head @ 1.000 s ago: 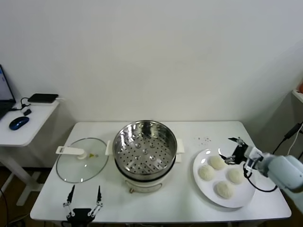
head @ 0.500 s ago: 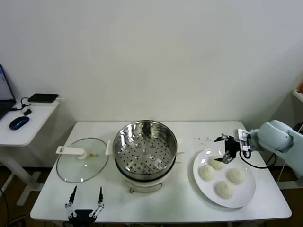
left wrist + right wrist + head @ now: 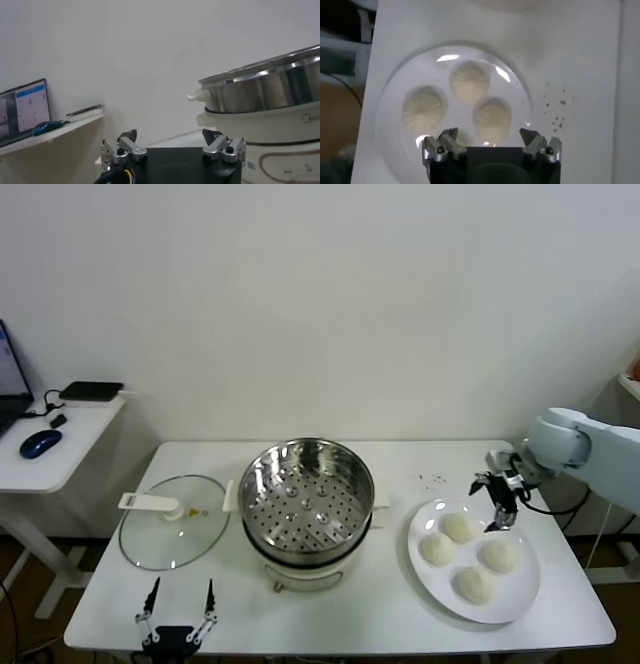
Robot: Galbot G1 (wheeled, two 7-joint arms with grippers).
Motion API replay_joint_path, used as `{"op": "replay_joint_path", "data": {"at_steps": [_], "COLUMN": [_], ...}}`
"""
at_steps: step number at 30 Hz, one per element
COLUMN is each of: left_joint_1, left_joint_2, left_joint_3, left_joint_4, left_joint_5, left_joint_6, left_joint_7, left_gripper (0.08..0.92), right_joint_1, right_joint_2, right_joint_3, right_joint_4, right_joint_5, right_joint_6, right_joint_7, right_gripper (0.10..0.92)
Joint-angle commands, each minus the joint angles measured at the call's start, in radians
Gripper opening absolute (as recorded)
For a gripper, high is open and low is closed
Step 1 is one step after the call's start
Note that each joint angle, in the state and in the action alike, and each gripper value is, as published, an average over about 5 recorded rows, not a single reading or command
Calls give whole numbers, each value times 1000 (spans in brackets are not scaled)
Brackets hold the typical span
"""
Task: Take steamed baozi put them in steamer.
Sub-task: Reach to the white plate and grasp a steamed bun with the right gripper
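Observation:
Several cream-white baozi [image 3: 457, 527] lie on a white plate [image 3: 520, 594] at the table's right. The shiny steel steamer [image 3: 306, 489] stands mid-table on its white pot base, with nothing in it. My right gripper [image 3: 497, 502] is open and hovers over the plate's far edge, pointing down, above and apart from the buns. In the right wrist view three baozi [image 3: 491, 119] show beyond the open gripper [image 3: 489, 135]. My left gripper [image 3: 178, 609] is open and parked at the table's front left; its wrist view shows the gripper [image 3: 170, 135] and the steamer's side [image 3: 270, 82].
A glass lid with a white handle [image 3: 172, 522] lies left of the steamer. Dark crumbs [image 3: 432, 478] dot the table behind the plate. A side desk [image 3: 70, 449] at the far left holds a mouse and a black box.
My right arm has swung from the plate's right side up and round to its far edge, and its gripper now points down over the plate. The left arm and buns have not moved.

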Motion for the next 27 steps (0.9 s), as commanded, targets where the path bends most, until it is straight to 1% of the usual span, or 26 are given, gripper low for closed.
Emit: {"op": "replay_joint_path", "data": {"at_steps": [1,11,18,27], "left_joint_1": [-2,-6,-7,-4], "left_joint_2": [2,2,-2,-4], "left_joint_3": [-6,-16,-14,-16], "left_joint_4": [15,16,17,12], "left_joint_5": [0,0,2,3], "left_joint_6": [-2,0,0,-1], "left_joint_7": [1,3,4,6], "left_gripper": [823,823,823,823], "right_joint_1": [-55,-235,-270,-286], "right_joint_2": [63,107,137,160], "right_joint_3": [-48,117,165,175], "right_joint_4": [-99,-188,-233,-245], "right_joint_5": [-30,-76,-85,-85], "right_joint_6": [25,56,87,89], "right_joint_7": [-18,40,83,95], "right_gripper": [823,823,823,823]}}
